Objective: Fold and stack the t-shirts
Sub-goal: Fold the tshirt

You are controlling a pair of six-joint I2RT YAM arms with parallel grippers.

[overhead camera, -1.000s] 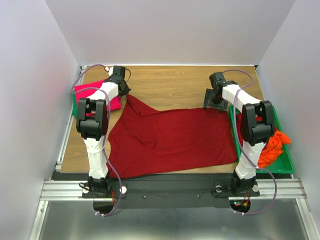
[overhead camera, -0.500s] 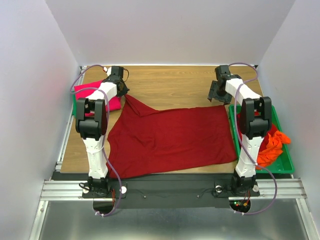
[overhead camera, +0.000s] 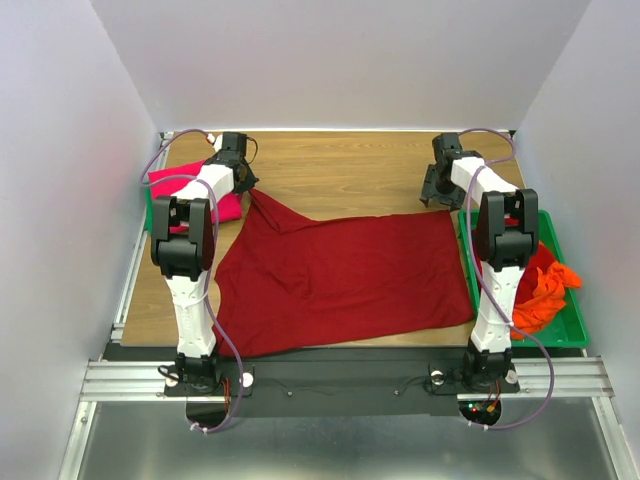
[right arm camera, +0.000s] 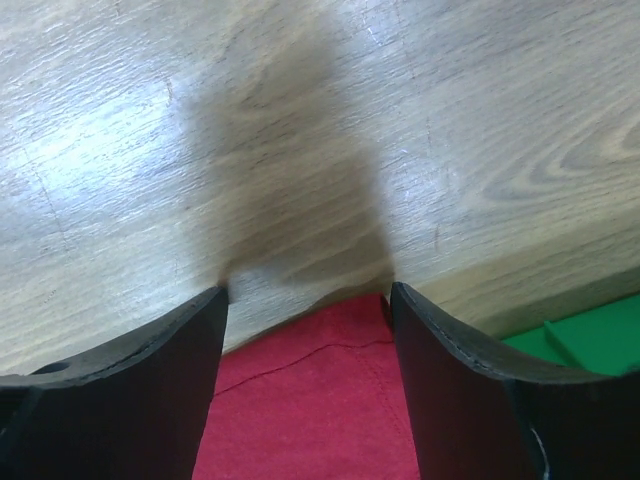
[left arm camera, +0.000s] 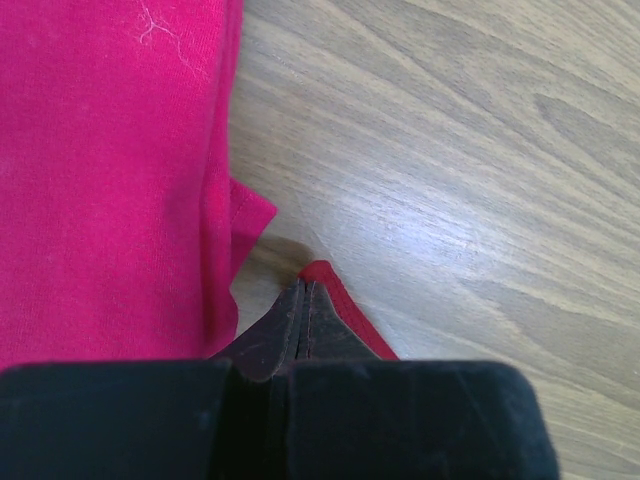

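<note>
A dark red t-shirt (overhead camera: 340, 275) lies spread flat across the middle of the table. My left gripper (overhead camera: 247, 186) is shut on its far left corner; the left wrist view shows the shut fingertips (left arm camera: 303, 298) pinching the red hem (left arm camera: 350, 320). A folded pink-magenta t-shirt (overhead camera: 185, 190) lies just left of that gripper and fills the left of the left wrist view (left arm camera: 110, 170). My right gripper (overhead camera: 434, 196) is open above the shirt's far right corner (right arm camera: 310, 400), which lies between its fingers (right arm camera: 170, 370). The gripper (right arm camera: 308, 292) holds nothing.
A green tray (overhead camera: 572, 325) stands along the right edge of the table, holding a crumpled orange shirt (overhead camera: 545, 290) and a red one (overhead camera: 540, 255). Its rim shows in the right wrist view (right arm camera: 590, 330). Bare wooden table (overhead camera: 340, 165) lies beyond the shirt.
My right gripper has moved a little to the right and farther back, staying by the shirt's far right corner. The left arm and the shirt have not moved.
</note>
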